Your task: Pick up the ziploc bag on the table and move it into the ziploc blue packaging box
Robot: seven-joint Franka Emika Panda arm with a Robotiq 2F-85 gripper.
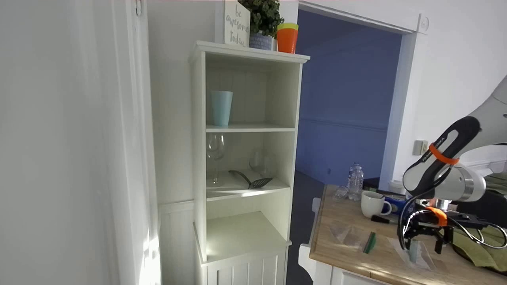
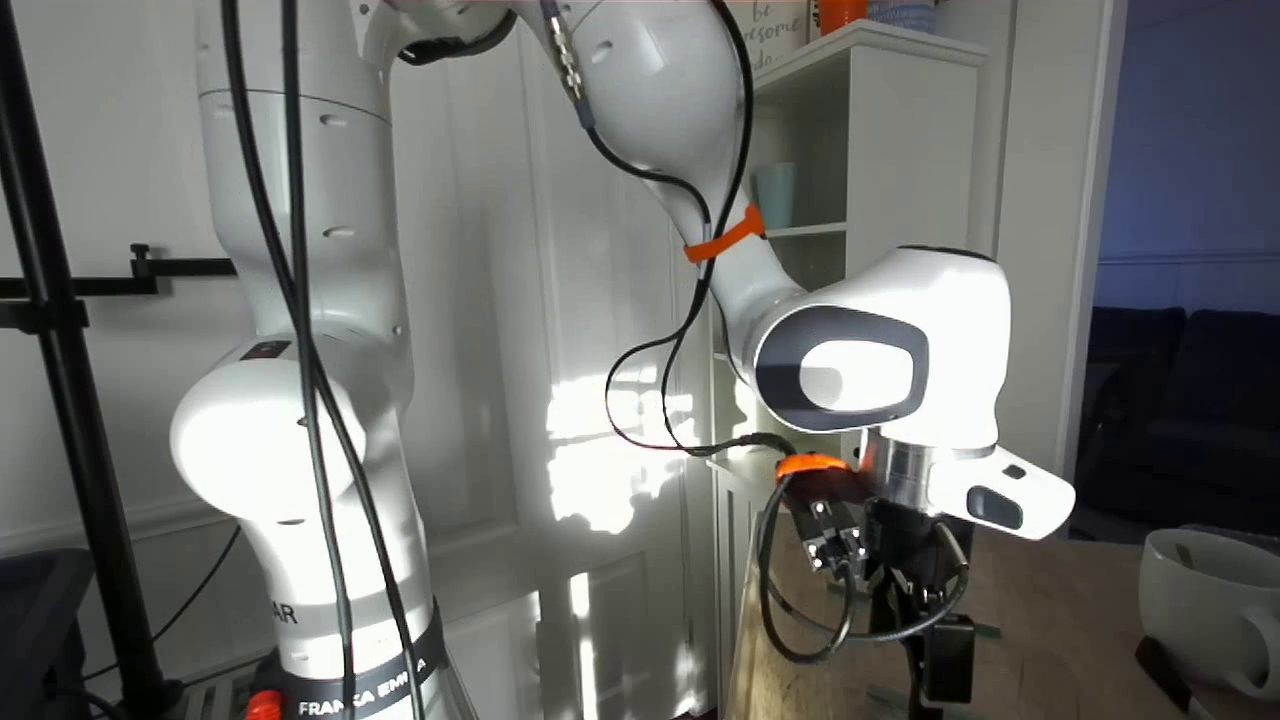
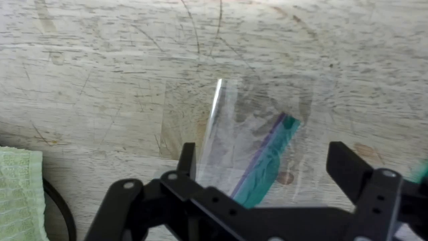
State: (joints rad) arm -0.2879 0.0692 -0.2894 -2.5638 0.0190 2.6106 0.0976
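A clear ziploc bag with a teal and purple strip lies flat on the wooden table. It shows in an exterior view below my gripper. In the wrist view my gripper is open and empty, with the bag's strip between its fingers. The fingers are over the bag; they do not touch it. The blue box stands behind the white mug, partly hidden by the mug and arm. A second clear bag with a green strip lies on the table in that exterior view.
A white mug with a black marker beside it stands near the box. Clear plastic bottles stand at the table's far corner. A green cloth lies beside the bag. A white shelf cabinet stands beyond the table.
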